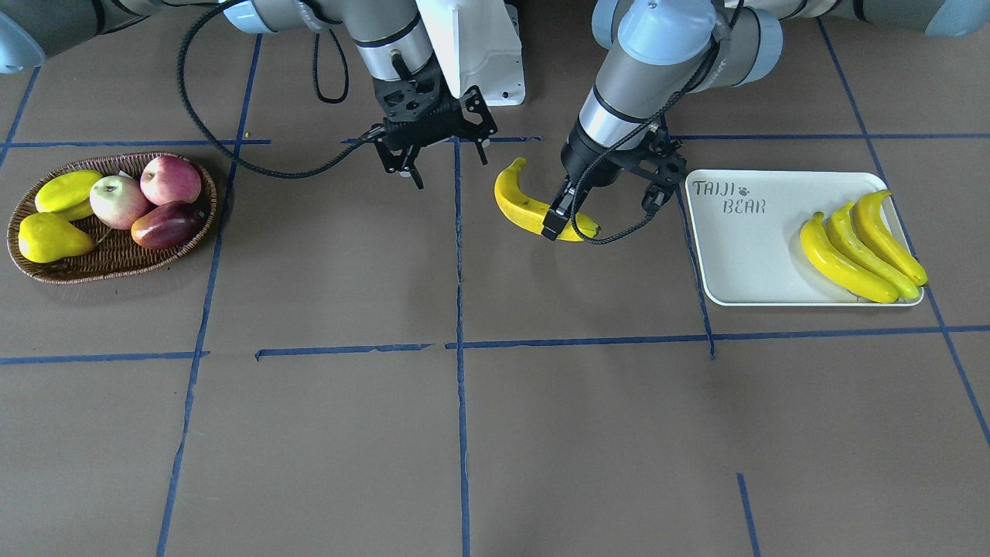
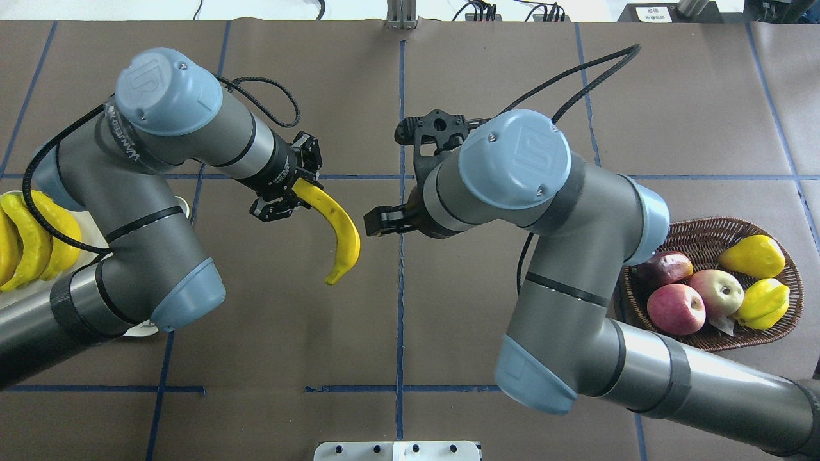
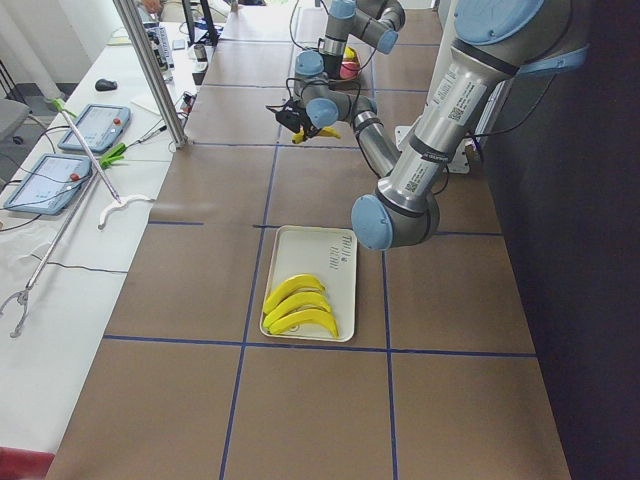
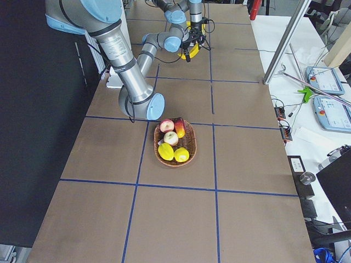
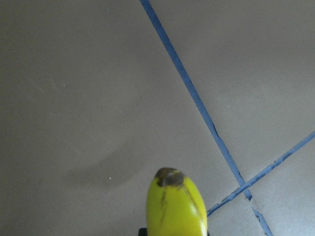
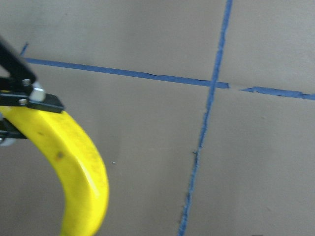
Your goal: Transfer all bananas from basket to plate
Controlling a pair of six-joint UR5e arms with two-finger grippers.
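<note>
My left gripper [image 1: 571, 223] [image 2: 296, 192] is shut on one end of a long yellow banana [image 1: 526, 205] [image 2: 338, 225], held over the brown table between the basket and the plate. That banana's tip [image 5: 174, 206] shows in the left wrist view, and its curved body [image 6: 74, 162] in the right wrist view. Three bananas [image 1: 860, 249] [image 3: 300, 305] lie side by side on the white plate [image 1: 742, 263] [image 3: 340, 255]. No banana shows in the wicker basket [image 1: 116, 263] [image 2: 705, 232]. My right gripper [image 1: 448, 166] hangs open and empty near the centre line.
The basket holds a yellow pear [image 1: 50, 238], two apples [image 1: 147, 189], a dark red fruit [image 1: 166, 224] and a yellow-green fruit [image 1: 68, 192]. Blue tape lines cross the table. The white robot base [image 1: 479, 46] stands at the back. A side bench holds tablets [image 3: 95, 125].
</note>
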